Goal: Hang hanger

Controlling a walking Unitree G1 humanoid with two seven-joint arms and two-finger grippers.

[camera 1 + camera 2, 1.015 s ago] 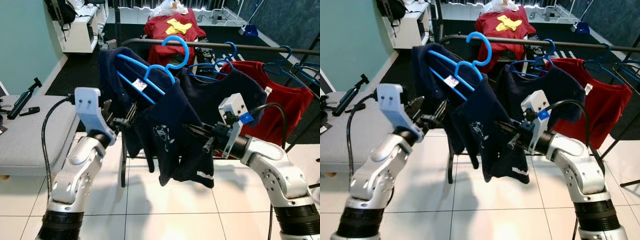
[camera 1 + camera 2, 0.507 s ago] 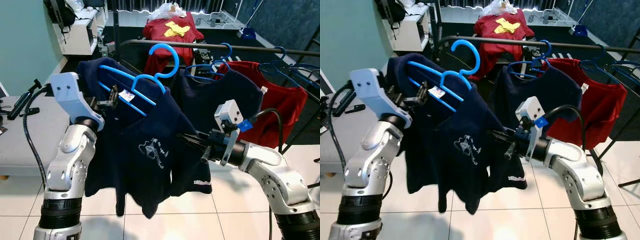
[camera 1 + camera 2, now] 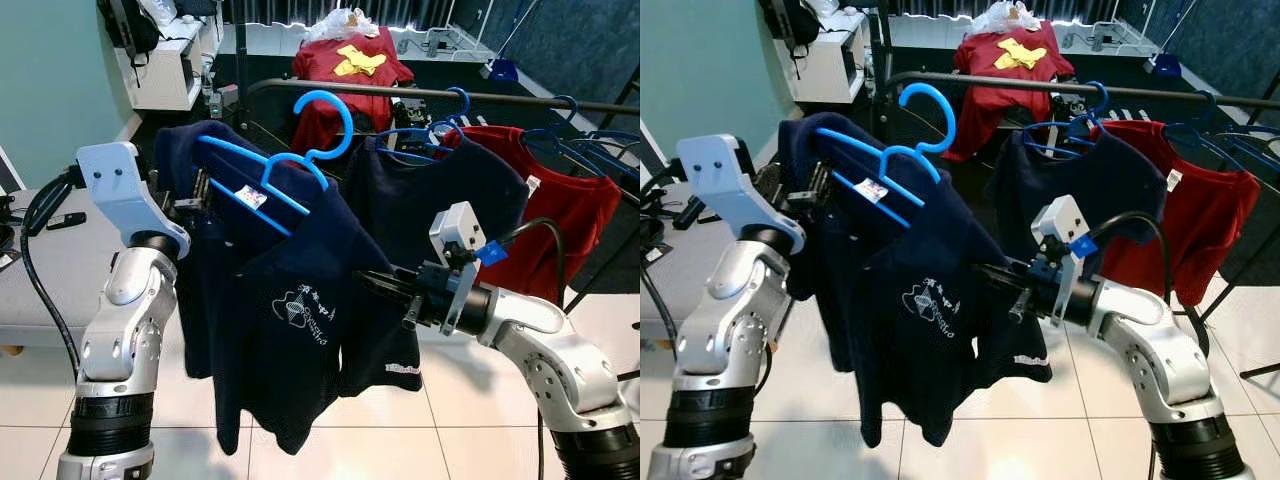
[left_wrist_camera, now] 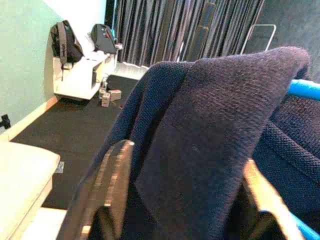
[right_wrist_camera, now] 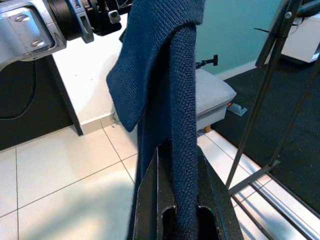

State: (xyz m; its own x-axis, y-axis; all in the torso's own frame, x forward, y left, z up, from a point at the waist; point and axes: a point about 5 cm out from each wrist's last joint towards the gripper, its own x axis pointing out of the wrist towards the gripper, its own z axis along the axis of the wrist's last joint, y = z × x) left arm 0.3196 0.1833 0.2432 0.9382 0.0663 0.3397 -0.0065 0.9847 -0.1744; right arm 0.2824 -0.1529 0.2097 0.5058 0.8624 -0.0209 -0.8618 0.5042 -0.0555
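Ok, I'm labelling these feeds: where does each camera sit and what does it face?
Left eye, head: looks down at the navy shirt on the blue hanger, with both arms.
Right eye: same scene.
Left wrist: along the left claw, around a shirt shoulder.
Right wrist: along the right claw, pinching shirt fabric.
All share the shirt.

Navy shirt (image 3: 300, 300) w/ white chest print on bright blue hanger (image 3: 290, 170); behind, red shirt (image 3: 560, 215) (another navy beside it).

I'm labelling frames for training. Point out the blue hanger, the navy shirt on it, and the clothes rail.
blue hanger (image 3: 330, 115): left eye view, on its hook.
navy shirt (image 3: 300, 300): left eye view, on its printed chest.
clothes rail (image 3: 520, 99): left eye view, on the bare bar.
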